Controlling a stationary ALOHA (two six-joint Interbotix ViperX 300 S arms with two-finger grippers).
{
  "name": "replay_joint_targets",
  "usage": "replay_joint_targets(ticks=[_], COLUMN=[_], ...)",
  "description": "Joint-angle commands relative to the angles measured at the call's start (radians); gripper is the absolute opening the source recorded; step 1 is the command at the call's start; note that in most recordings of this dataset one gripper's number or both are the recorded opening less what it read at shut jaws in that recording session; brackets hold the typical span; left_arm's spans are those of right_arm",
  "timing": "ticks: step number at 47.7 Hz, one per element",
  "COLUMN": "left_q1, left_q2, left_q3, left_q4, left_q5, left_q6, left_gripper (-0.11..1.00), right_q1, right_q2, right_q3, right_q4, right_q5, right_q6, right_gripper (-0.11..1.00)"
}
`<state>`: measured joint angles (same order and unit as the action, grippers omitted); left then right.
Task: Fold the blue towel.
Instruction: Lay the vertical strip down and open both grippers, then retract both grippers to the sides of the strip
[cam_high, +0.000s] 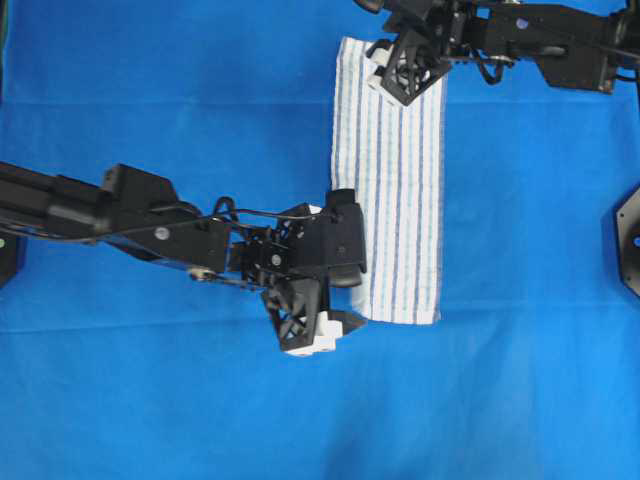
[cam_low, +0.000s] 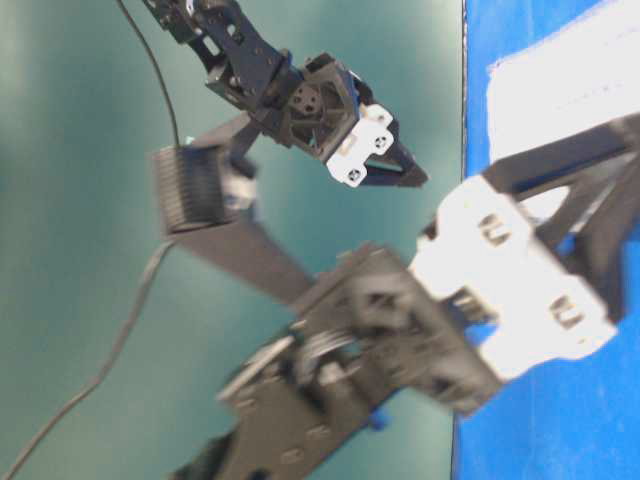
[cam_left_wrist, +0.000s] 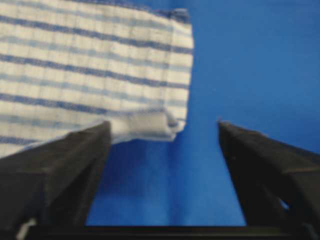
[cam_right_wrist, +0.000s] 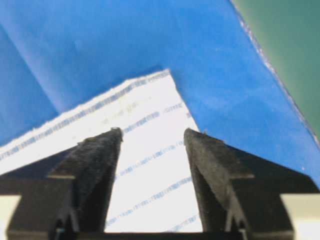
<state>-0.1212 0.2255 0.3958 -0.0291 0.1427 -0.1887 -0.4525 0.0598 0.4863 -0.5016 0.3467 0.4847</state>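
White woven towel (cam_high: 395, 180) with thin dark and light blue stripes, one only, lies flat as a narrow folded strip on the blue-covered bench (cam_high: 150, 80), right of centre. Its long axis and stripes run top to bottom in the overhead view. Two grippers: left (cam_high: 322, 335) at the lower-left corner, fingers apart; right (cam_high: 400, 85) over the top edge, fingers apart.

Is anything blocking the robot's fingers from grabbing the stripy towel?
No, nothing visible. The left gripper hangs open at the blue towel corner, the right gripper open right over its other end.
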Motion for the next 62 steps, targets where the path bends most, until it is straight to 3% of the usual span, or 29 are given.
replay_joint_targets(ticks=[1, 7, 16, 26, 35, 45, 62], left_q1=[0.012, 0.044, 0.133, 0.221, 0.262, 0.270, 0.272], left_q2=[-0.104, -0.201, -0.331, -0.482, -0.615, -0.721, -0.693], left_q3=[0.000, 0.035, 0.117, 0.264, 0.411, 0.506, 0.495], left_q4=[0.005, 0.006, 0.006, 0.005, 0.006, 0.000, 0.000], left_q5=[0.057, 0.101, 0.058, -0.140, -0.304, -0.368, -0.365], left_q6=[0.005, 0.015, 0.071, 0.140, 0.167, 0.155, 0.156], left_gripper=[0.86, 0.82, 0.83, 0.83, 0.82, 0.82, 0.82], right_q1=[0.021, 0.052, 0.100, 0.144, 0.186, 0.190, 0.176], right_q2=[-0.081, -0.190, -0.365, -0.563, -0.709, -0.762, -0.747], right_q3=[0.006, 0.064, 0.196, 0.359, 0.471, 0.538, 0.534], right_q4=[-0.003, -0.003, -0.002, 0.015, 0.021, 0.029, 0.031], right_q5=[0.003, -0.006, -0.100, -0.256, -0.313, -0.318, -0.313], right_q6=[-0.008, -0.009, 0.002, 0.017, 0.028, 0.028, 0.028], right_gripper=[0.55, 0.55, 0.55, 0.55, 0.55, 0.55, 0.59])
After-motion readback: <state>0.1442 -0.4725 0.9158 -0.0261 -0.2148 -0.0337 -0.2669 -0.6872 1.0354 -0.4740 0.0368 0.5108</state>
